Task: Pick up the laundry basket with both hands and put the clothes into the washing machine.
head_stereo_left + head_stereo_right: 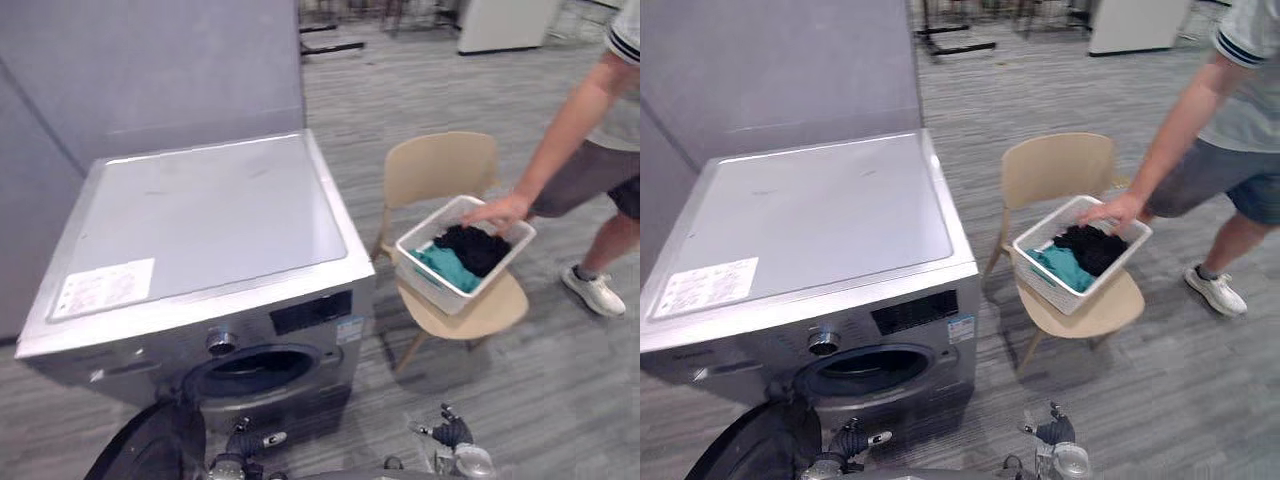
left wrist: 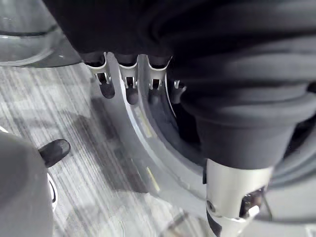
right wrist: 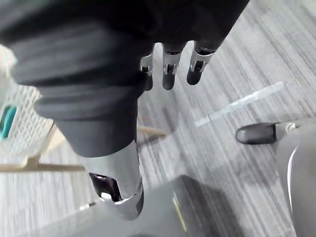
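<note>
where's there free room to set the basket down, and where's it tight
The washing machine top is bare apart from the sticker at its front left corner. Floor in front of the chair is open. Crowded: the chair seat, filled by the basket, a person's hand on its rim.

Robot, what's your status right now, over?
Left hand and right hand open, low, holding nothing. Laundry basket with clothes on the chair, right of the washing machine, not yet picked up. A person's hand at its rim.
</note>
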You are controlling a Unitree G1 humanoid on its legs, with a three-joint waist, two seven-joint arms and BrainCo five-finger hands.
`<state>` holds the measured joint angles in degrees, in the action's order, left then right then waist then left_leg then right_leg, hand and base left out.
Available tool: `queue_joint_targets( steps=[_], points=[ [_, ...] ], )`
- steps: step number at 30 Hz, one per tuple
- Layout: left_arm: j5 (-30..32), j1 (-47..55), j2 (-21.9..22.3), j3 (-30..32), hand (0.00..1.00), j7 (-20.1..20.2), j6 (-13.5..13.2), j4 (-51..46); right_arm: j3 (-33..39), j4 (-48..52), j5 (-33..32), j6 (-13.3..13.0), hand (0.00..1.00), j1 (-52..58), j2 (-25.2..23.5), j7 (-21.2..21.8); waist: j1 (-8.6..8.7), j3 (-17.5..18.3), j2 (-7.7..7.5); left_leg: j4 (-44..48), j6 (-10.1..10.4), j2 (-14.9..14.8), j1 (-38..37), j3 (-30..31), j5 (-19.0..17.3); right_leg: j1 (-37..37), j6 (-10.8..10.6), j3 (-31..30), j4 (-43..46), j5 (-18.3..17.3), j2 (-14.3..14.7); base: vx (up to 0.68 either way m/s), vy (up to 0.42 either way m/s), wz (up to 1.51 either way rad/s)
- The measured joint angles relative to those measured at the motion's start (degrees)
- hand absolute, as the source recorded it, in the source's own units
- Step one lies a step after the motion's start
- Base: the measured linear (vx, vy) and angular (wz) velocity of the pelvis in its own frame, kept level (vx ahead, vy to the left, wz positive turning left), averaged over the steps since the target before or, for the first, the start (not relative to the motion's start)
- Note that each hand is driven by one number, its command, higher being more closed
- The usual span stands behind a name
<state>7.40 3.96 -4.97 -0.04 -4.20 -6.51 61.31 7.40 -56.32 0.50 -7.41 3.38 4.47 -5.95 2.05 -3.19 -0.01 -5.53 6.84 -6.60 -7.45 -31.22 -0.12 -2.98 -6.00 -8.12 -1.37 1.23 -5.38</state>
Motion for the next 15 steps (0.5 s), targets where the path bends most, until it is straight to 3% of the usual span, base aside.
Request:
queue_joint_targets(
  steps=[2,4,5,6,7,8,9,10,11,12,13,14,15],
  points=[
    [-0.01,-0.63,-0.01,-0.76,0.0,0.14,0.03,-0.01,0.0,1.09,-0.07,0.05,0.0,-0.14,0.08,-0.09,0.46,-0.24,-0.39,0.06,0.21,0.41,-0.04,-3.92,-1.32,-3.23,0.32,-5.36,0.04,1.37,1.24,-0.02,0.005,-1.85],
    [-0.02,-1.68,0.01,-1.88,0.0,0.14,0.05,0.0,0.0,1.53,-0.2,0.09,0.0,-0.16,0.3,-0.22,0.7,-1.1,0.23,1.61,0.78,-0.9,-0.05,-10.57,-2.44,-6.3,4.01,-2.14,-0.61,3.04,1.42,0.02,-0.052,-1.85],
    [-0.01,-2.28,-0.01,-2.09,0.0,0.14,0.08,0.01,-0.07,1.38,-0.62,0.11,0.0,-0.41,0.19,-0.28,0.48,-1.4,0.73,4.69,0.93,-3.06,-0.14,-16.17,-3.63,-7.6,8.38,9.41,-0.14,3.07,0.09,0.08,-0.092,-2.11],
    [-0.01,-3.07,-0.24,-2.08,0.0,0.13,0.17,0.01,-0.24,1.36,-1.23,0.1,0.0,-0.32,-0.11,-0.29,0.91,-1.46,1.06,7.21,1.56,-4.91,-0.48,-19.74,-4.98,-8.79,10.28,23.79,1.04,3.07,-1.91,0.11,-0.086,-2.02],
    [0.0,-3.59,-0.4,-2.09,0.0,0.15,0.21,0.0,-0.24,1.29,-1.55,0.08,0.0,-0.2,-0.26,-0.3,1.1,-1.46,1.06,8.15,1.93,-5.58,-0.61,-20.84,-5.36,-8.83,11.16,29.45,1.54,3.43,-2.87,0.23,-0.166,-1.91],
    [0.0,-5.41,-0.6,-2.03,0.0,0.12,0.72,-0.02,-0.26,0.24,-2.17,0.04,0.0,0.2,-0.56,-0.31,1.57,-1.39,1.39,10.58,2.6,-7.62,-1.6,-23.52,-5.86,-9.24,13.98,43.09,4.36,7.17,-3.99,0.25,-0.202,-1.78],
    [0.0,-6.29,-0.55,-2.01,0.0,0.14,1.1,0.14,-0.45,-0.25,-2.18,0.03,0.0,-0.2,-0.56,-0.3,1.6,-1.51,1.68,13.18,2.71,-9.43,-2.38,-25.71,-5.92,-10.03,14.4,48.37,6.3,7.13,-3.05,0.28,-0.249,-1.88],
    [0.01,-6.64,-0.23,-2.01,0.0,0.19,1.24,0.21,-0.43,-0.29,-2.19,-0.06,0.0,-0.2,-0.32,-0.36,1.66,-1.42,1.51,15.06,2.7,-10.22,-2.91,-26.76,-5.91,-10.37,14.93,49.35,6.92,6.72,-2.63,0.26,-0.254,-1.79],
    [0.01,-7.74,0.5,-2.07,0.0,0.23,1.12,0.36,-0.34,-0.44,-2.2,-0.15,0.0,-0.24,0.26,-0.37,1.86,-1.77,2.58,17.64,4.75,-10.89,-3.38,-27.18,-8.02,-10.59,14.26,47.07,7.57,5.71,-2.1,0.21,-0.172,-1.71],
    [-0.02,-8.84,2.09,-1.99,0.0,0.33,0.68,0.36,0.12,-0.62,-2.21,-0.2,0.0,-0.46,1.8,-0.43,2.12,-2.54,4.48,14.39,5.67,-9.14,-4.04,-26.47,-8.37,-10.75,12.12,43.89,8.65,4.22,-0.66,0.16,-0.096,-1.71],
    [-0.04,-9.09,2.73,-1.71,0.0,0.35,0.5,0.45,0.61,-0.7,-2.34,-0.26,0.0,-0.48,2.64,-0.34,2.01,-2.7,5.44,15.33,4.94,-9.57,-5.55,-29.54,-9.05,-10.88,10.58,42.72,9.97,2.51,0.12,0.14,0.055,-1.73],
    [-0.06,-8.94,3.42,-0.39,0.0,0.36,0.47,0.99,0.83,-0.74,-2.68,-0.32,0.0,-0.56,3.19,-0.18,2.09,-2.87,6.27,21.71,5.7,-12.35,-7.47,-30.83,-9.92,-11.7,8.78,40.14,14.09,-1.05,0.74,0.2,0.037,-1.53],
    [-0.14,-8.64,3.24,0.72,0.0,0.39,0.68,1.63,0.79,-0.64,-2.64,-0.64,0.0,-0.48,3.13,-0.09,2.88,-2.74,5.96,30.91,2.35,-15.87,-6.98,-29.97,-9.47,-11.85,9.02,38.23,16.27,-3.02,0.94,0.21,0.019,-1.63]
  ],
)
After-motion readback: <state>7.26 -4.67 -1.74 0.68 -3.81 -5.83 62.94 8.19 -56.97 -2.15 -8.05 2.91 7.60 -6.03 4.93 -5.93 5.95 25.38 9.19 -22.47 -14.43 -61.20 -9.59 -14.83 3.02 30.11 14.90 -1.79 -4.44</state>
